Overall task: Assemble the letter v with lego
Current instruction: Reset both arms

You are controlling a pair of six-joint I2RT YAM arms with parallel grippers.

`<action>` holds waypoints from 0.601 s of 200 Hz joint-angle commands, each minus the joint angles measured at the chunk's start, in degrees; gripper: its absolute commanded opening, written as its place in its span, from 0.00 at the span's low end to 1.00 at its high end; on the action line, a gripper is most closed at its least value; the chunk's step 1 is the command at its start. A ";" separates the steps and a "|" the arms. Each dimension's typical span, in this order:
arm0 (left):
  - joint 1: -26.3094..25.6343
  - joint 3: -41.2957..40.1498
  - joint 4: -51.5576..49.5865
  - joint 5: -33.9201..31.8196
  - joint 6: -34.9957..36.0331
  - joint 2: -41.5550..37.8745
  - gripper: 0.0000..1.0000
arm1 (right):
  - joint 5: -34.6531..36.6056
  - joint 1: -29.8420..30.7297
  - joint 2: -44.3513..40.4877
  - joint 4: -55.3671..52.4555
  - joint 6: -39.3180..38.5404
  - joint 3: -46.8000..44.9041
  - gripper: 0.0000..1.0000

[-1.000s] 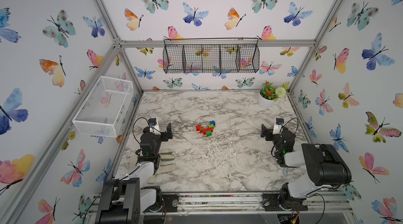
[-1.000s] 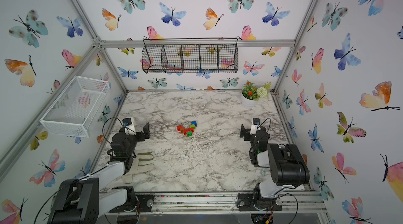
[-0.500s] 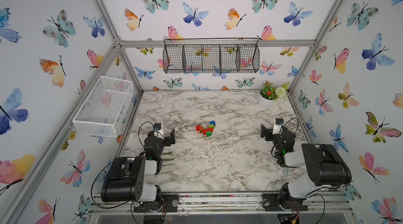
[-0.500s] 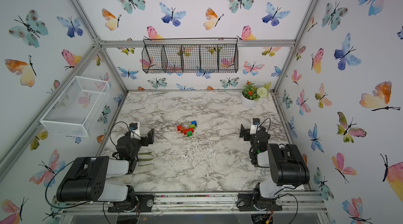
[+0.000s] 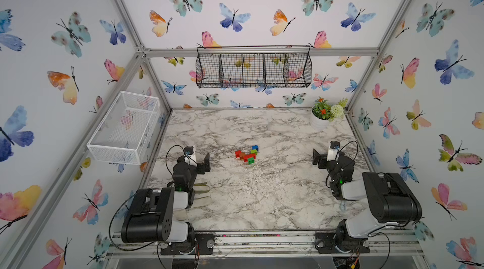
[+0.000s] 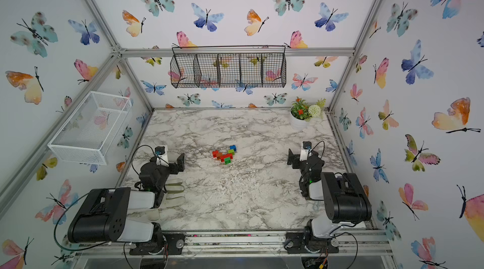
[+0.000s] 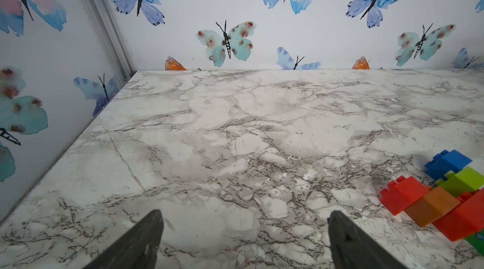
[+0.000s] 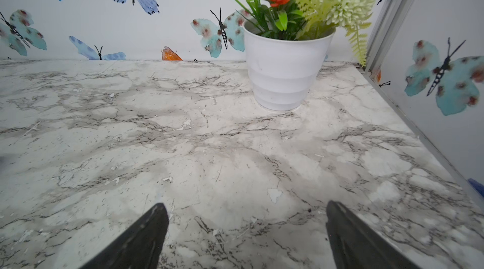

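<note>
The lego bricks sit joined in a small cluster, the letter v (image 5: pixel 247 155) (image 6: pixel 224 155), flat on the marble table (image 5: pixel 262 202) near its middle. It has a blue tip (image 5: pixel 254 147), a red tip (image 5: pixel 237 153), and lime, orange, long red and dark green (image 5: pixel 251 161) bricks between them. The left wrist view shows the cluster (image 7: pixel 440 197) off to one side, beyond the fingers. My left gripper (image 5: pixel 207 161) (image 7: pixel 243 239) is open and empty, left of the cluster and apart from it. My right gripper (image 5: pixel 317 159) (image 8: pixel 246 236) is open and empty at the right side.
A white pot of artificial flowers (image 5: pixel 320 121) (image 8: pixel 285 71) stands at the back right corner. A white wire basket (image 5: pixel 125 129) hangs on the left wall and a black wire basket (image 5: pixel 254 68) on the back wall. Olive strips (image 5: pixel 201 189) lie by the left arm.
The left arm has folded back toward its base, its gripper drawing slightly toward the front edge. The right arm and the brick cluster have not moved.
</note>
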 commanded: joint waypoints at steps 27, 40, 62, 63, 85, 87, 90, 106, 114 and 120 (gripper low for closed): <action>-0.02 0.87 -1.38 0.62 0.70 -3.08 0.98 | -1.79 0.02 -1.58 4.07 -0.49 -1.61 0.98; -0.35 2.40 -8.04 2.23 1.85 -6.88 0.98 | -2.85 0.02 -5.44 1.73 -1.10 -2.16 0.98; -0.47 1.37 -11.58 1.21 1.66 -13.71 0.98 | -2.79 0.02 -10.36 -4.63 -1.40 -1.52 0.98; -0.47 1.25 -11.37 1.14 1.64 -13.80 0.98 | -2.78 0.02 -10.43 -4.63 -1.40 -1.61 0.98; -0.39 -2.26 -3.30 1.32 1.54 -10.11 0.98 | -2.35 0.03 -8.92 -2.44 -1.30 -2.27 0.98; -0.45 -2.40 -2.60 1.27 1.51 -9.53 0.98 | -2.33 0.02 -8.67 -2.30 -1.30 -2.22 0.98; -0.46 -2.72 -1.27 1.09 1.51 -8.70 0.98 | -2.38 0.02 -8.25 -1.92 -1.31 -2.23 0.98; -0.60 -1.48 -0.79 -0.40 1.20 -5.97 0.98 | -3.17 0.02 -5.91 0.00 -1.51 -2.36 0.98; -0.80 0.07 -2.14 -2.02 0.81 -4.30 0.98 | -3.41 0.04 -4.44 1.61 -1.47 -2.57 0.98; -1.00 1.11 -2.74 -3.67 0.45 -2.90 0.98 | -3.73 0.02 -3.12 3.30 -1.53 -2.95 0.98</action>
